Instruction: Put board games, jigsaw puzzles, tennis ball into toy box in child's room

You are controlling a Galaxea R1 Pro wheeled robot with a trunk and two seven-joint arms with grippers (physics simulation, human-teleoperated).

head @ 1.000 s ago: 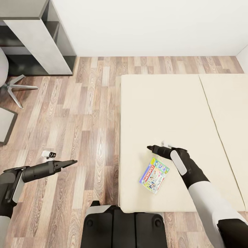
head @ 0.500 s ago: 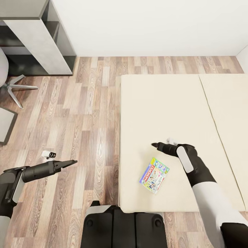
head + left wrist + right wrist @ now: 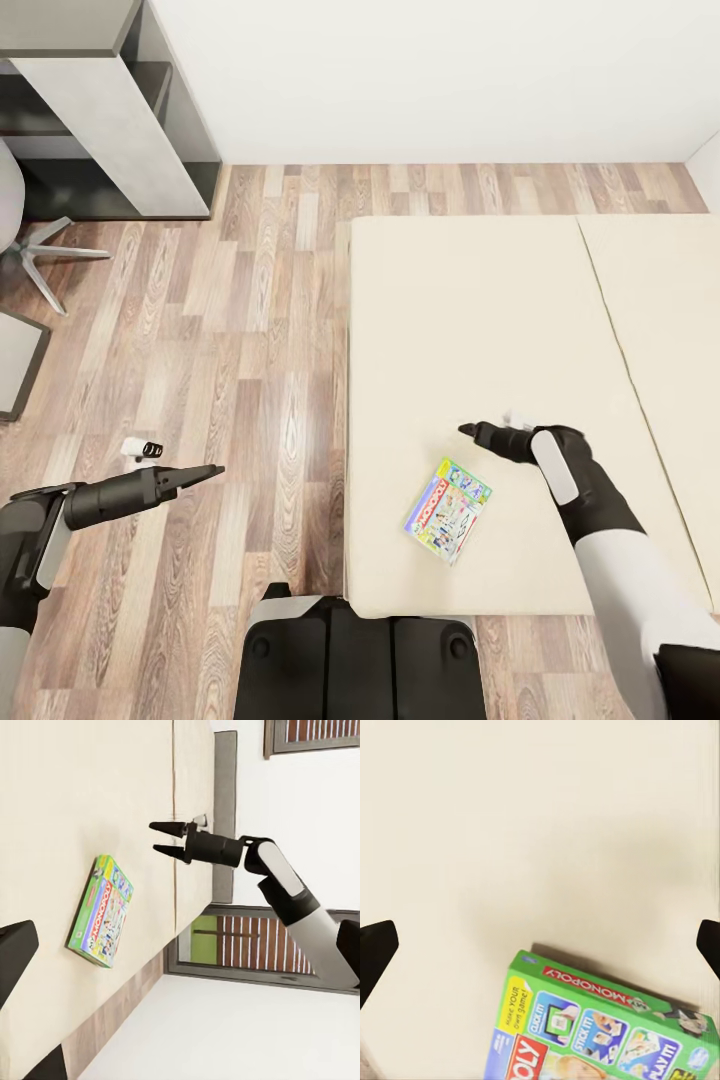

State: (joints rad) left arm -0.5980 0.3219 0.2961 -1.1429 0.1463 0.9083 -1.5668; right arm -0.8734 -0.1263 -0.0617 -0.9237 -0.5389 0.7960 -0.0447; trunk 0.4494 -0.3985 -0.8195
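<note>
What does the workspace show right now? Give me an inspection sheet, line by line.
Surface: beige bed mattress, bare except for one box.
Job's things: green-edged Monopoly board game lying flat near the mattress's near edge.
Clutter: nothing seen.
Grippers: right gripper open over the mattress, beyond the game, holding nothing; left gripper over the floor, jaws open.
Cables: nothing seen.
Surroundings: grey shelf unit, chair base, white wall.

right claw (image 3: 468,431) spread open, left claw (image 3: 208,471) open.
</note>
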